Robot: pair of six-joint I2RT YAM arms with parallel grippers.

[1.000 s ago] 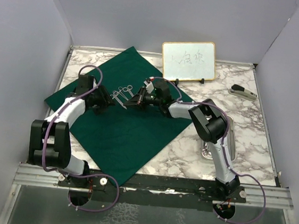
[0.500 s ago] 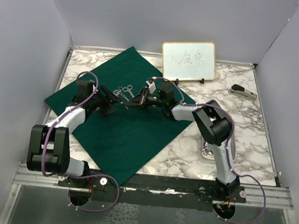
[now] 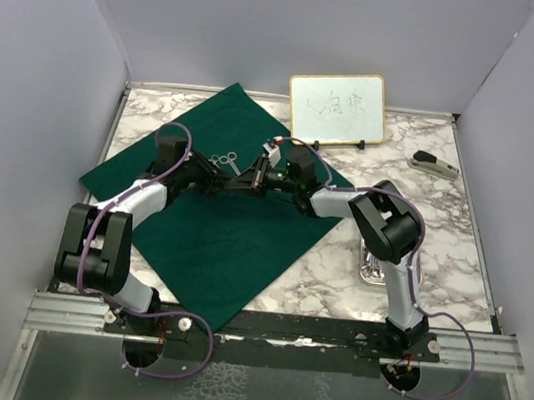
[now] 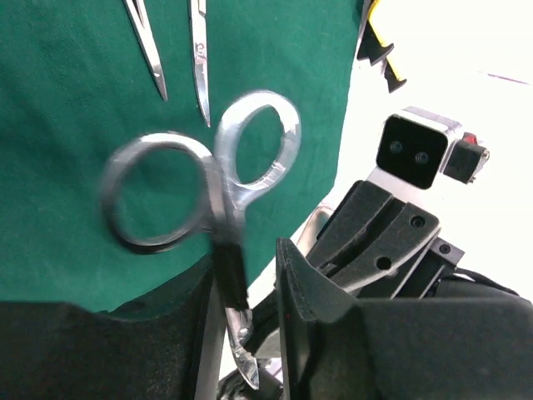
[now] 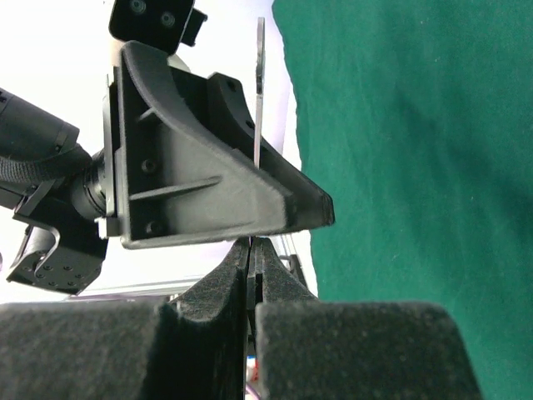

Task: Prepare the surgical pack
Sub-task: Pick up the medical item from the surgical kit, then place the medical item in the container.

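Near the surface's [image 3: 455, 229] right edge, the steel tray [image 3: 372, 266] lies half hidden behind the right arm [image 3: 384, 227]. Over the middle of the green cloth [image 3: 215, 242] both arms are bent inward, wrists facing, apparently so that a pair of scissors [image 4: 218, 192] can be handed across. The right gripper [image 5: 251, 250] is clamped on the blade end, and the left gripper [image 4: 244, 260] is closing around the shank, one finger clear of the steel. Further instruments [image 3: 219, 161] are laid beyond, short of the far-edge whiteboard [image 3: 337, 106].
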